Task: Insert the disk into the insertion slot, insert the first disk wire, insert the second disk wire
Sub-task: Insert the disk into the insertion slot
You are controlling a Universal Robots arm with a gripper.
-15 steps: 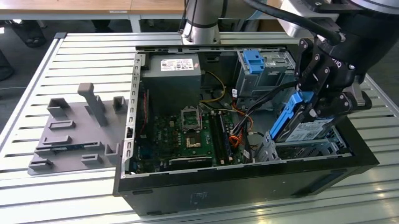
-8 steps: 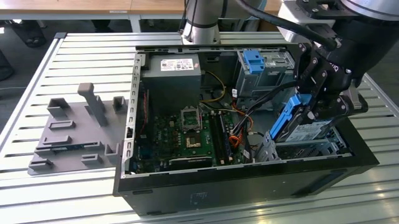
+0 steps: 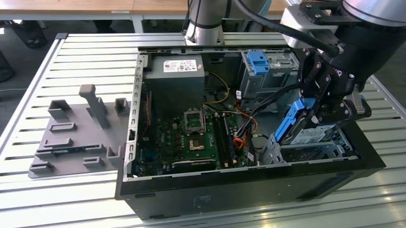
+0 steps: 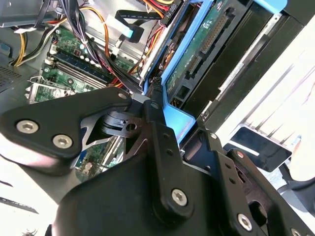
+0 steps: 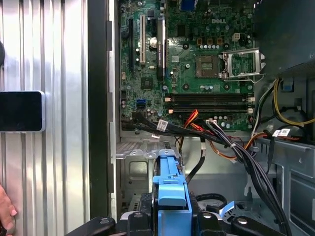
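Observation:
My gripper [image 3: 328, 115] is shut on the disk [image 3: 305, 127], a silver drive in a bright blue carrier. It holds the disk steeply tilted just above the insertion slot [image 3: 315, 150], the low silver cage in the case's corner at the exterior view's right. The disk's lower edge is at the cage's top. In the second wrist view the black fingers [image 4: 156, 125] clamp the blue carrier [image 4: 178, 119], with the disk's green board [image 4: 206, 42] beyond. In the first wrist view the carrier [image 5: 170, 186] stands over the slot's metal wall [image 5: 142, 162]. Loose black and orange cables [image 5: 231, 147] lie beside the slot.
The open computer case [image 3: 254, 171] holds the motherboard [image 3: 190, 137], a power supply [image 3: 174, 71] and a taller grey cage with a blue tab [image 3: 260, 64]. A grey fixture [image 3: 79, 133] lies on the slatted table. A person's hand [image 5: 5, 211] is near the case's outer side.

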